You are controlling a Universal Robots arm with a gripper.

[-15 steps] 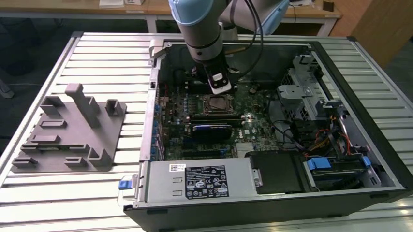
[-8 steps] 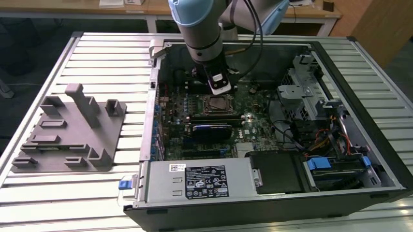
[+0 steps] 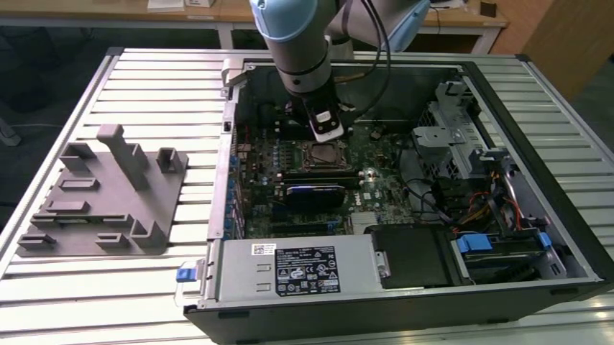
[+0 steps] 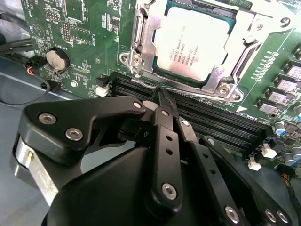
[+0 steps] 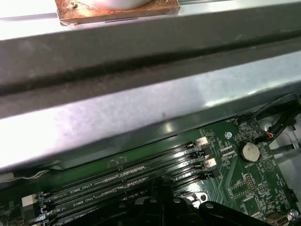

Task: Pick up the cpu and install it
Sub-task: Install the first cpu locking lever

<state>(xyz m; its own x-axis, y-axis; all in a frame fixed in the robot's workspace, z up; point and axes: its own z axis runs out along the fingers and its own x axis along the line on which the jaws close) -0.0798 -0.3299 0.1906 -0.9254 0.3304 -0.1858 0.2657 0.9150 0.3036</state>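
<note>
Over motherboard point(image 3: 384, 188), am holding arm point(image 3: 302, 54) tilted, pincer point(image 4: 162, 100) pinched together, empty, hovering just beside seated cpu point(image 4: 195, 44).

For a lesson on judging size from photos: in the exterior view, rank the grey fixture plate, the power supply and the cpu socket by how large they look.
1. Grey fixture plate
2. Power supply, fairly close to the plate in apparent size and nearer the camera, so this pair is uncertain
3. Cpu socket, clearly smallest

The cpu point(image 4: 195, 44) is a flat square chip with a silvery-grey top, seated level inside the motherboard socket point(image 4: 141, 52).
</note>
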